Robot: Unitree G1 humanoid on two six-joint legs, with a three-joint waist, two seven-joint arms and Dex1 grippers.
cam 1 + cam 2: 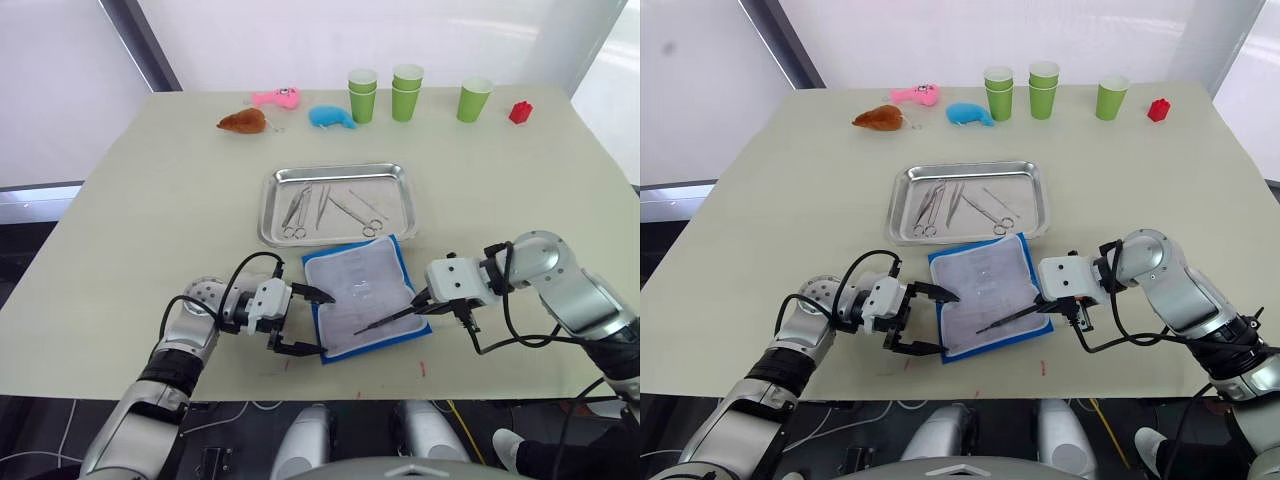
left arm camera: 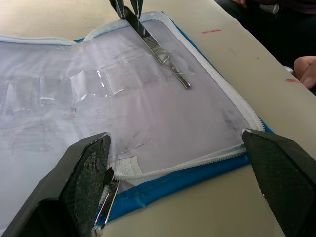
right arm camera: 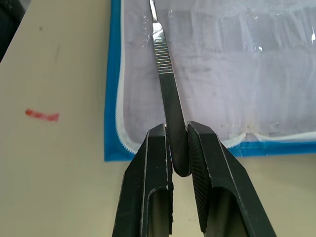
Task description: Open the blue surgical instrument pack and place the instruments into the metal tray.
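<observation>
The blue surgical instrument pack [image 1: 365, 290] lies open near the table's front edge, whitish lining with clear sleeves facing up. My right gripper [image 1: 428, 300] is shut on a thin silver instrument [image 3: 163, 64], held slanting over the pack's lining with its tip toward the front left. My left gripper [image 1: 322, 323] stands open at the pack's left edge, its fingers [image 2: 84, 173] spanning the near corner. Just behind the pack, the metal tray [image 1: 268, 215] holds ring-handled scissors [image 1: 296, 208] and other thin tools [image 1: 352, 210].
Along the far edge stand green cups [image 1: 362, 95], [image 1: 406, 90], [image 1: 475, 100] and a small red block [image 1: 520, 112], with pink [image 1: 275, 97], brown [image 1: 242, 122] and blue [image 1: 330, 117] plush toys. A person's hand [image 2: 306, 69] shows beyond the table's front edge.
</observation>
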